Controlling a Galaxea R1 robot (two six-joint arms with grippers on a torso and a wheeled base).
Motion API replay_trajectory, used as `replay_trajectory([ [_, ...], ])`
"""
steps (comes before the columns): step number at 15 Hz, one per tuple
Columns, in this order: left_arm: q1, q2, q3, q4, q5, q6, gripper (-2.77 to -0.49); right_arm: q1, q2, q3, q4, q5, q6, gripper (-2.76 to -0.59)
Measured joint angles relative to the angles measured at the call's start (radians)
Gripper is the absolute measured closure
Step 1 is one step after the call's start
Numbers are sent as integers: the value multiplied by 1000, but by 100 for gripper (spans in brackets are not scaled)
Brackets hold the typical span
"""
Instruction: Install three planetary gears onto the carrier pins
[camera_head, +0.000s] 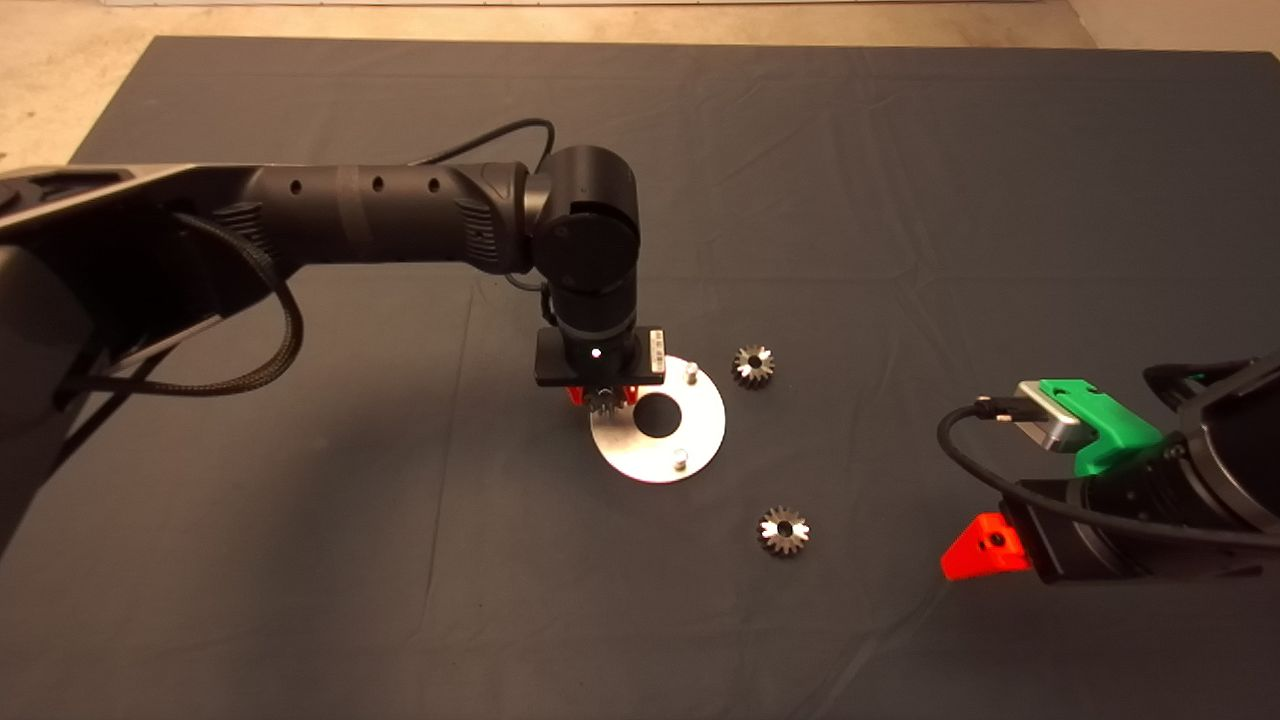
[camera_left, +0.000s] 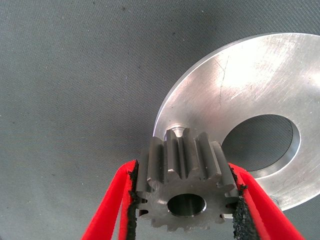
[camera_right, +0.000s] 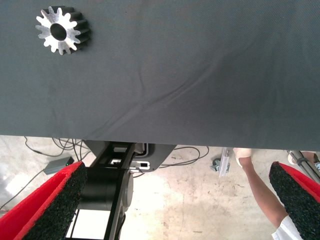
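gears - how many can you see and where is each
3. One gear is clamped in the left gripper over the disc's left edge. One lies on the mat right of the disc, one nearer the right gripper.

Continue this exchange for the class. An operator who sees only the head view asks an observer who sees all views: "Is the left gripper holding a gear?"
Observer: Yes. The left gripper is shut on a planetary gear, with a pad on each side.
Operator: Is it on a pin?
Observer: No. The carrier pin shows beside the gear, near the disc rim, and the gear's hole is empty.
Operator: Are the right gripper's fingers open?
Observer: Yes. The right gripper is open and empty at the mat's edge.
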Motion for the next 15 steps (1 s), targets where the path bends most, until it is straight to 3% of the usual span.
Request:
replay_trajectory([
  [7,-3,0,6,1,0,0,-118,0,0,0,0,0,0,-273],
  [11,-4,-1,11,1,0,0,-142,0,0,0,0,0,0,-273],
  [14,-10,-20,25,1,0,0,-147,0,0,0,0,0,0,-273],
  [15,-17,-30,33,1,0,0,-159,0,0,0,0,0,0,-273],
])
